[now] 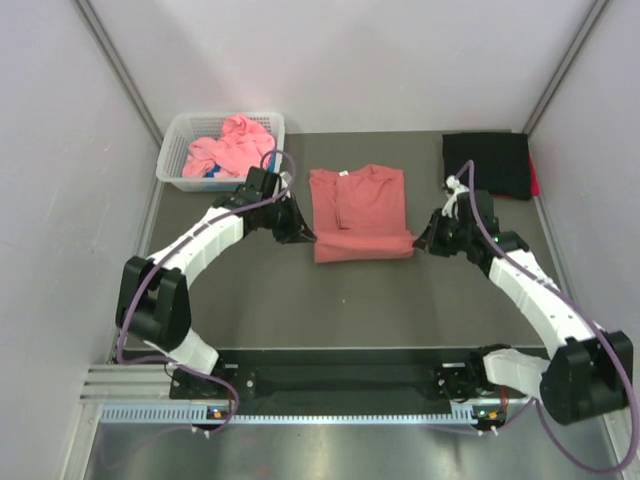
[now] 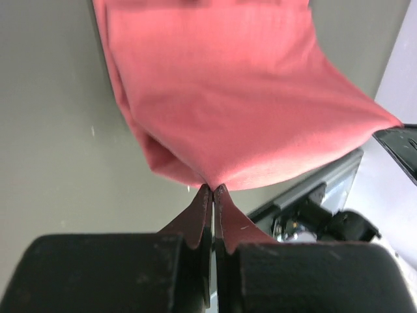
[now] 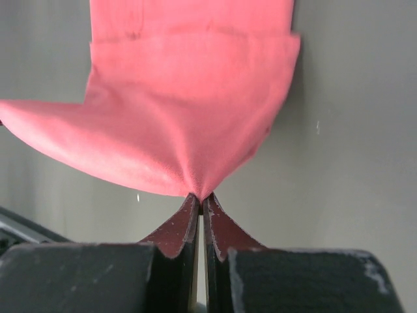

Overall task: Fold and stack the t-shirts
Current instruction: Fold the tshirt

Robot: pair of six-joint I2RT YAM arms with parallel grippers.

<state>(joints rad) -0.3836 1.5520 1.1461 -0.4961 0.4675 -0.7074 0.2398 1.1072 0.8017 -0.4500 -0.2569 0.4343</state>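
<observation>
No readable text or labels anywhere

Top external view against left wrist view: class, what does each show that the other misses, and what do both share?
Only top external: the white basket of pink t-shirts and the black t-shirt. Only left wrist: the tips pressed shut on a pinch of cloth, seen close. Both: the left end effector, the salmon-red t-shirt and the grey table.
</observation>
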